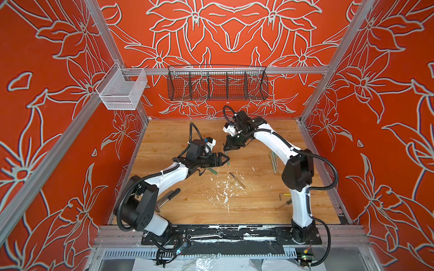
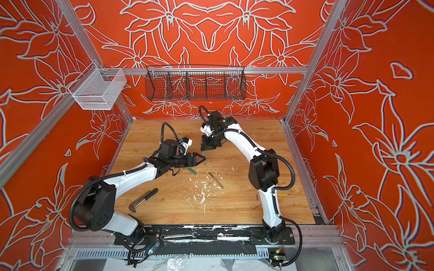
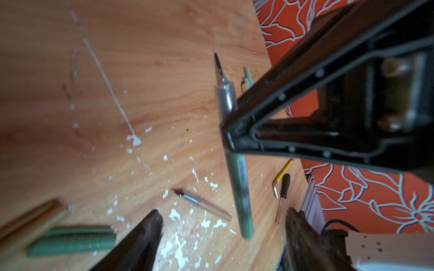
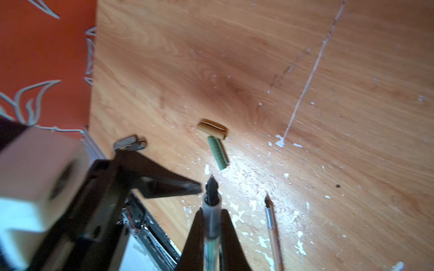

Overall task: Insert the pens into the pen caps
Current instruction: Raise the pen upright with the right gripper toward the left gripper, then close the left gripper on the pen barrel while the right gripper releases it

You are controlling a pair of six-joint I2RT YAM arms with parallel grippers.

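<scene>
Pen (image 3: pixel 239 183), slim green barrel, black pointed nib, pinched in right hand (image 4: pixel 212 223).

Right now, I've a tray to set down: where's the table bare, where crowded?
Bare: the far corners of the table by the back wall, and the near strip between black tool and hex key. Crowded: the middle, around the green cap and tan pen.

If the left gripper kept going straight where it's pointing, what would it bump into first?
Probably the green pen held by the right gripper: it hangs just ahead of the open left gripper, though depth is unclear.
</scene>
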